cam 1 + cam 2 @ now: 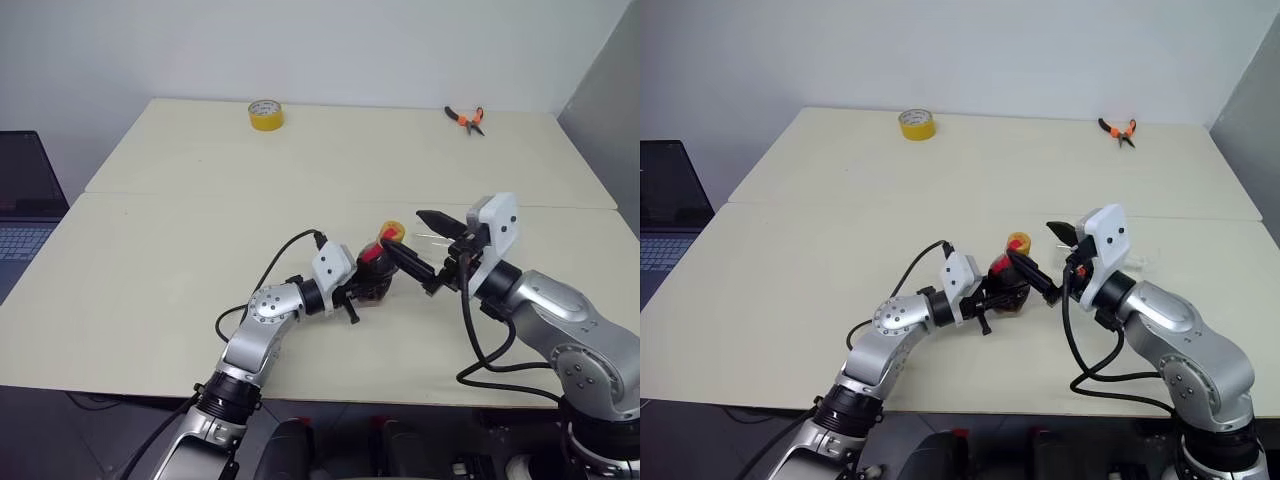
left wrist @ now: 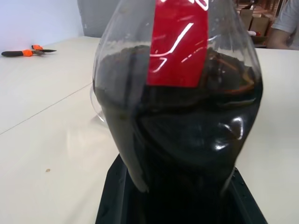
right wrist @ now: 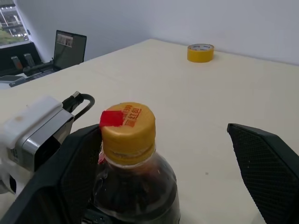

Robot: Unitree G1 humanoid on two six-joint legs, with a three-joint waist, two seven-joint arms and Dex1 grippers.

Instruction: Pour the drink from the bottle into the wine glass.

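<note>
The bottle [image 1: 376, 272] stands upright on the cream table [image 1: 150, 290], near its front middle. Its clear body holds the dark drink [image 2: 187, 140], with a red label [image 2: 177, 42] and a yellow cap [image 3: 128, 126]. My left gripper [image 1: 370, 290] is shut on the bottle's body from the left. My right gripper [image 1: 402, 230] is open at cap height, one finger [image 3: 77, 172] close beside the cap and the other [image 3: 264, 163] well apart. A faint clear shape just beyond the bottle looks like the wine glass [image 1: 432, 238], and its curved edge [image 2: 96, 105] shows behind the bottle.
A yellow tape roll [image 1: 265, 115] and orange-handled pliers [image 1: 465, 120] lie at the table's far edge. A laptop [image 1: 25, 195] sits off the table's left side. A seam [image 1: 200, 193] crosses the tabletop.
</note>
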